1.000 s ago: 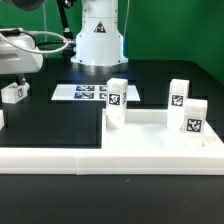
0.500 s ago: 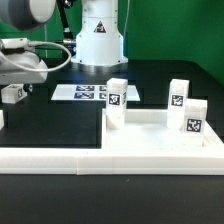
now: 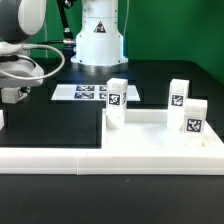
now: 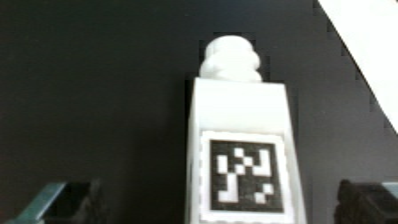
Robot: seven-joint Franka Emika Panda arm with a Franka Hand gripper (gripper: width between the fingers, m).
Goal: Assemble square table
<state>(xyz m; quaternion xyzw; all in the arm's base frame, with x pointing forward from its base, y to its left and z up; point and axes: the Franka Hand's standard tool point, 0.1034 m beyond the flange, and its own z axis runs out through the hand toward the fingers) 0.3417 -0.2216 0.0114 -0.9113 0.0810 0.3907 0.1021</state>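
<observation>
A loose white leg [image 4: 240, 120] with a black-and-white tag lies on the black table, its screw tip pointing away from the wrist camera. My gripper [image 4: 214, 205] is open, with a finger [image 4: 64, 203] on each side of the leg and clear of it. In the exterior view the gripper [image 3: 13, 88] is low over this leg [image 3: 13, 96] at the far left. The square tabletop [image 3: 150, 135] lies at the exterior view's right. Three tagged legs [image 3: 117, 95] [image 3: 178, 96] [image 3: 192, 118] stand upright on it.
The marker board [image 3: 85, 92] lies flat in front of the robot base [image 3: 98, 35]. Long white border bars [image 3: 50, 160] run along the front and beside the tabletop. Cables hang from the arm at the upper left.
The arm has shifted slightly and come down a little further over the loose leg, which it now partly hides. The leg, the tabletop and the standing legs have not moved.
</observation>
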